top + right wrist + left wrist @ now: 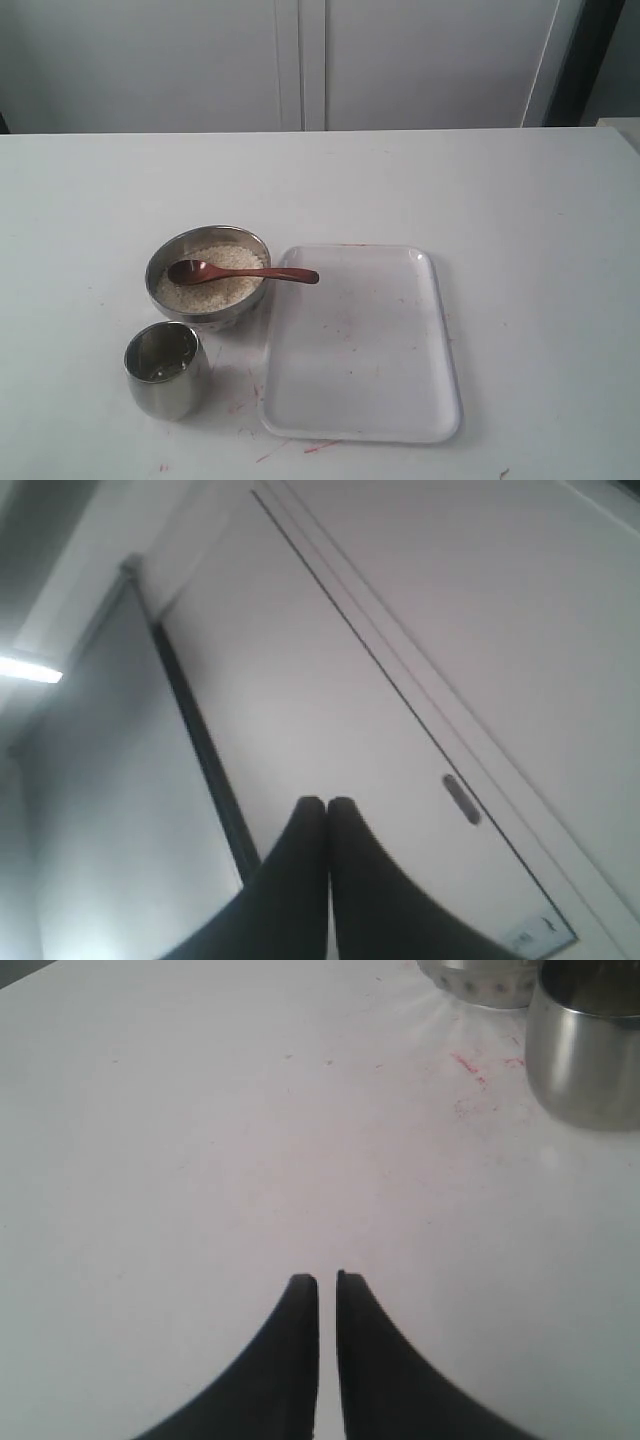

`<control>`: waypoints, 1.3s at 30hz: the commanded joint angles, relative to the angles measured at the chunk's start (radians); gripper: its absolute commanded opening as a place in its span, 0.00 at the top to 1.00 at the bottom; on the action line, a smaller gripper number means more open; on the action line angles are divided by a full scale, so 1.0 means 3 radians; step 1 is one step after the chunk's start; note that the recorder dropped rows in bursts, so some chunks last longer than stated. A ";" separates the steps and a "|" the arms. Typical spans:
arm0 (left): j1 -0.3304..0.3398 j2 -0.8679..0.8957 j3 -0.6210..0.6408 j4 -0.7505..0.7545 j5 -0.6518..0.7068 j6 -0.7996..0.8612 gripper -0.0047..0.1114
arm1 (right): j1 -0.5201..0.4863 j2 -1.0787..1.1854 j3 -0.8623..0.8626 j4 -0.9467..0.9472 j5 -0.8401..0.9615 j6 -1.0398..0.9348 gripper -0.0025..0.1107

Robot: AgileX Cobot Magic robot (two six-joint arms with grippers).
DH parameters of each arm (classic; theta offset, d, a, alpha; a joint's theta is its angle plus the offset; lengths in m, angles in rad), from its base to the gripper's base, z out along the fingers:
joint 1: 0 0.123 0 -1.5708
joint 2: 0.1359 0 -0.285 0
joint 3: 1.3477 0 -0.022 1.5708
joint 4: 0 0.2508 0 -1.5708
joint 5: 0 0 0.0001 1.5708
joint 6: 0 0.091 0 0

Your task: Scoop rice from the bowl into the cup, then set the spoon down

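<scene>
The left gripper point(327, 1280) hangs over bare table point(200, 1140) with its jaws drawn to a thin slit, holding nothing. In its wrist view the cup point(585, 1055) and the edge of the bowl point(480, 985) sit in the upper right corner.

In the exterior view no arm shows. The cup point(166, 370) stands upright at lower left and looks empty. Just above and to its right is the bowl point(215, 318), left of centre and near the cup, though I cannot tell if they touch. It is filled with rice point(215, 288). The spoon point(245, 272) lies across it, its head resting on the grains and its handle passing over the right rim, with the tip above the left edge of the clear tray point(360, 345).

The spoon looks light, stiff and smooth, so I would take it by the free end of the handle beyond the rim. A thin handle could twist between the jaws. The loose grains will spill if the head tips, and the polished cup may slide when bumped.

The right gripper point(327, 802) points up at a wall panel, its jaws pressed together on nothing.
</scene>
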 commanded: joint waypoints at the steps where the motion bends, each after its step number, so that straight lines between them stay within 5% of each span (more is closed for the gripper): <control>1: -0.0013 0.0022 0.0031 -0.0019 0.0161 -0.0019 0.84 | 0.0011 -0.0005 -0.0284 -0.0290 -0.0055 0.0197 0.98; 7: -0.0013 0.0022 0.0031 -0.0019 0.0161 -0.0019 0.84 | 0.0046 -0.0005 -0.0665 -0.0373 0.0149 0.0265 0.98; 18: -0.0013 0.0022 0.0031 -0.0019 0.0161 -0.0019 0.84 | 0.0142 0.0063 -0.1771 -0.0994 0.1733 0.0258 0.98; 31: -0.0013 0.0022 0.0031 -0.0019 0.0161 -0.0019 0.84 | 0.0629 0.0897 -0.2827 -0.1241 0.2194 0.0198 0.98; 39: -0.0013 0.0022 0.0031 -0.0019 0.0161 -0.0019 0.84 | 0.0925 0.1351 -0.3345 -0.1190 0.2791 -0.0629 0.98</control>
